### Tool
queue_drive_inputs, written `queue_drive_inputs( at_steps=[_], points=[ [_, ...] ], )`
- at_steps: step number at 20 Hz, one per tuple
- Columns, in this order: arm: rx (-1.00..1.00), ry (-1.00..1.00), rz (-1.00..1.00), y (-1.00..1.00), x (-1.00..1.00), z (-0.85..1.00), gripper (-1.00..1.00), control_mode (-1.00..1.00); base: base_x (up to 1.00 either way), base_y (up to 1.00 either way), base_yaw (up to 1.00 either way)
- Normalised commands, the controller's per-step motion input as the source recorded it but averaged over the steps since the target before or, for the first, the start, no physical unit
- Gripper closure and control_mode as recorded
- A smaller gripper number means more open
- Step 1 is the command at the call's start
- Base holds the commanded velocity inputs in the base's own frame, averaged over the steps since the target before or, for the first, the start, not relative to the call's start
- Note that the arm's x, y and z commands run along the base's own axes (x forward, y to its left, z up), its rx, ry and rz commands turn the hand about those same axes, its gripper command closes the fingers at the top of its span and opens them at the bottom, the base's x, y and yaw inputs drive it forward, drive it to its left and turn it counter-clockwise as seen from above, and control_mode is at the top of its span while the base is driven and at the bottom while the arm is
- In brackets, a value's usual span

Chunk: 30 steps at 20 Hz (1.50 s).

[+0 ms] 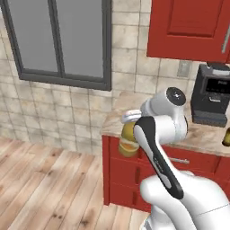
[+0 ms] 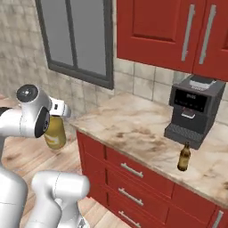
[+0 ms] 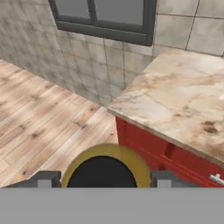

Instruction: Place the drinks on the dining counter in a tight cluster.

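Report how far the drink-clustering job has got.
Done: nothing visibly placed yet. In hand: the claw holds the juice bottle in the air, off the edge of the marbled wall counter. Left: the brown glass bottle stands on that counter by the coffee machine.

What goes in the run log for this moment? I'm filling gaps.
end effector: shut on juice bottle | held off wall counter edge | brown bottle: by coffee machine
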Motion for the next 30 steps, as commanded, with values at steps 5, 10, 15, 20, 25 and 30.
queue_drive_inputs(
  at_steps=[5,10,15,20,25,30],
  points=[
    [0.0,0.0,0.0,0.0,0.0,0.0,1.0,1.0,-0.11,0.0,1.0],
    [0.0,0.0,0.0,0.0,0.0,0.0,1.0,1.0,-0.04,0.0,1.0],
    [0.0,0.0,0.0,0.0,0.0,0.0,1.0,1.0,0.0,0.0,1.0],
    [0.0,0.0,0.0,0.0,0.0,0.0,1.0,1.0,0.0,-0.01,1.0],
    [0.0,0.0,0.0,0.0,0.0,0.0,1.0,1.0,0.08,-0.05,0.9],
    [0.0,0.0,0.0,0.0,0.0,0.0,1.0,1.0,0.34,-0.08,0.46]
  ],
)
